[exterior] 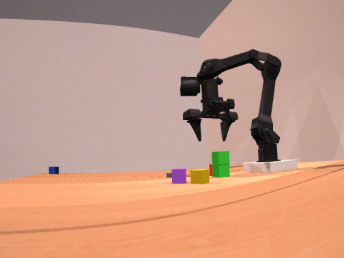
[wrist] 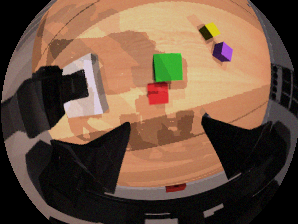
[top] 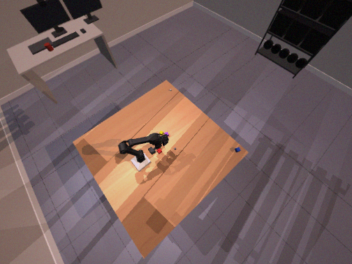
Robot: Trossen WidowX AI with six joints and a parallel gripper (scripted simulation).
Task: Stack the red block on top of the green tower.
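Open air above green tower [exterior: 220, 164], red block [wrist: 157, 94] tucked against it, purple block [exterior: 179, 176] well aside
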